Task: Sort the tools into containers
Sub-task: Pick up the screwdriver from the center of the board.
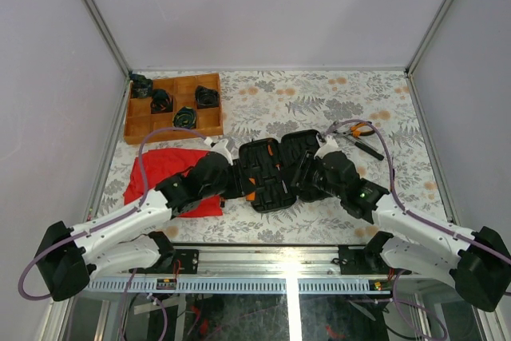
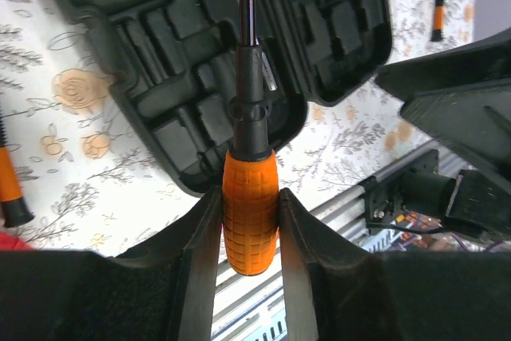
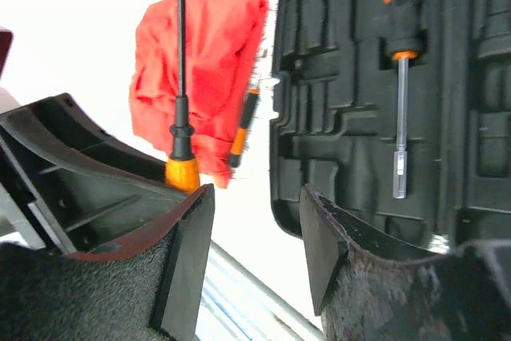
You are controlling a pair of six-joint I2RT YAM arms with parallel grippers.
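Note:
The black tool case (image 1: 275, 172) lies open mid-table, between my two grippers. My left gripper (image 2: 250, 197) is shut on the orange handle of a screwdriver (image 2: 250, 217), whose metal shaft points over the case's moulded slots (image 2: 184, 77). My right gripper (image 3: 255, 237) is open and empty, above the case. One screwdriver (image 3: 401, 117) lies in a slot. Orange-handled pliers (image 1: 361, 129) and a slim tool (image 1: 369, 149) lie to the right of the case. A small screwdriver (image 3: 243, 129) lies by the red cloth.
A compartmented wooden tray (image 1: 174, 107) stands at the back left with black items in it. The red cloth (image 1: 164, 173) lies left of the case under my left arm. Another orange-handled tool (image 2: 9, 189) lies at the left wrist view's left edge. Grey walls enclose the table.

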